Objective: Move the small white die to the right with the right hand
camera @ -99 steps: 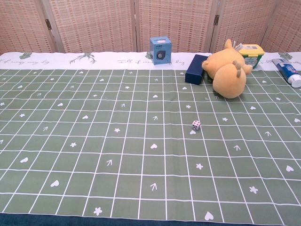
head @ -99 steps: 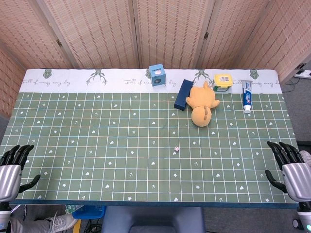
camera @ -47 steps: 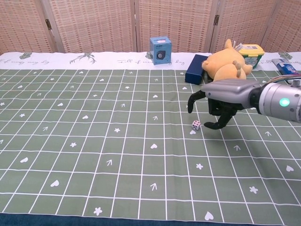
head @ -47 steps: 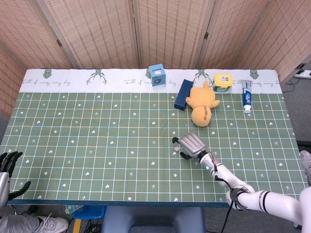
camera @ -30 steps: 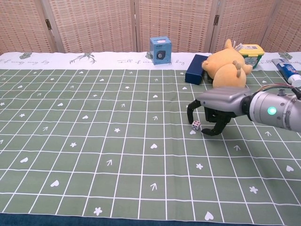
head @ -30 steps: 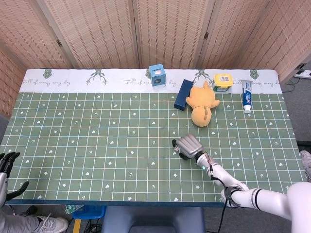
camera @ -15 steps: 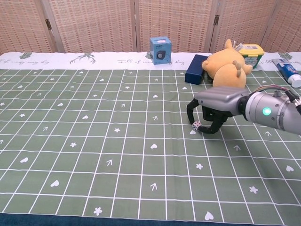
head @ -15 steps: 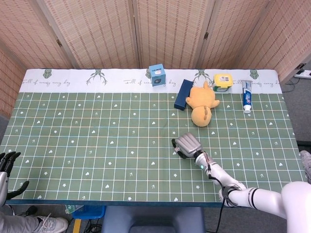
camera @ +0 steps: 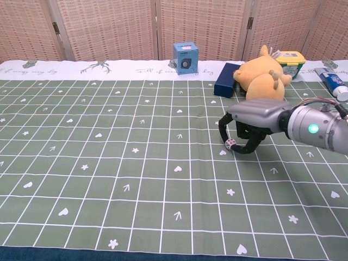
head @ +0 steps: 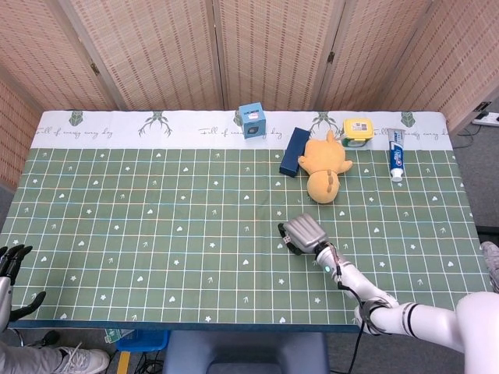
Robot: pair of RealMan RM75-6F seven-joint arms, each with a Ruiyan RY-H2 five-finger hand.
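The small white die sits between the thumb and a curled finger of my right hand, which pinches it just above the green checked cloth, right of centre. Seen from the head view, the right hand has the die showing between its fingertips, palm down, with the forearm running off to the lower right. My left hand hangs past the table's near left corner, its fingers spread and nothing in them.
Along the far edge stand a light blue box, a navy box, an orange plush toy just behind my right hand, a yellow-lidded tub and a toothpaste tube.
The right hand came in from the near right corner, lowered over the die and closed its thumb and finger on it. The die has tipped and shifted slightly right.
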